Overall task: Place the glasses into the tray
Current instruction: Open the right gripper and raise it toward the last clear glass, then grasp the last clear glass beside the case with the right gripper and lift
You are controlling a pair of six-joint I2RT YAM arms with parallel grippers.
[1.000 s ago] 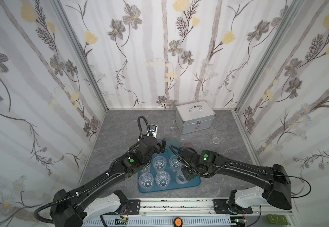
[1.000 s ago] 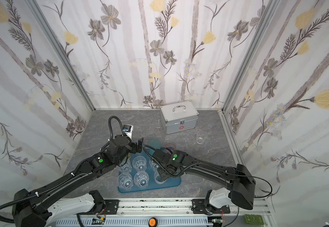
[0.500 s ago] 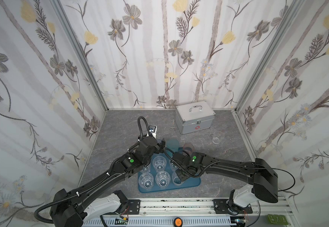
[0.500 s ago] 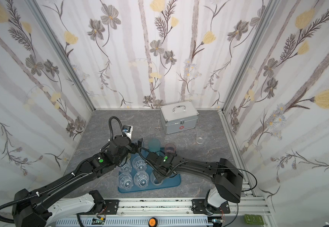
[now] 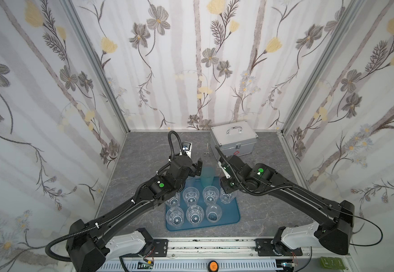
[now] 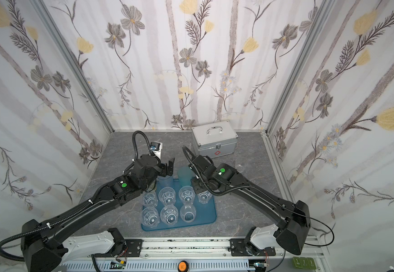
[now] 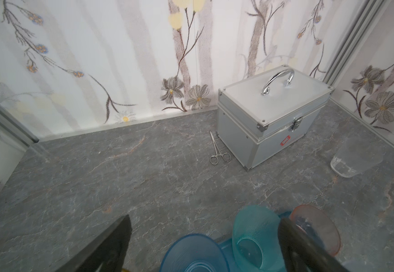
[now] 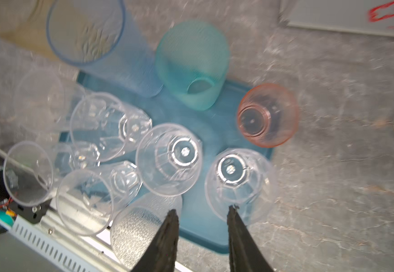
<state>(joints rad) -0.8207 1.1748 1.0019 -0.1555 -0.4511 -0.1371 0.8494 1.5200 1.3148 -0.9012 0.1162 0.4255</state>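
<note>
I count seven clear glasses [image 5: 191, 194] standing upright inside the tray [image 5: 230, 217], four in the far row and three in the near row. The near right one has a stippled wall. Along the tray's far edge stand the tall blue tumbler [image 8: 101, 44], the teal tumbler [image 5: 206, 175] and the short pink glass [image 8: 267, 115]. I cannot tell whether their bases sit inside the rim. A yellowish tumbler [image 8: 10, 18] shows beside the blue one, mostly cut off. One more clear glass [image 6: 239, 167] stands on the table well to the right of the tray.

My right gripper [image 8: 201, 210] hangs over the tray's right side, jaws partly spread with nothing between them. One fingertip [image 8: 232, 209] lines up with the rim of the far row's right glass, and I cannot tell if they touch. My left gripper [image 7: 205, 219] hovers just beyond the tray's far edge, jaws spread wide and empty, with the blue tumbler's rim below. Its arm covers the tray's far left corner in both top views. Beyond the tray lie steel forceps [image 5: 206, 150], just beside a silver case [image 5: 233, 141].
</note>
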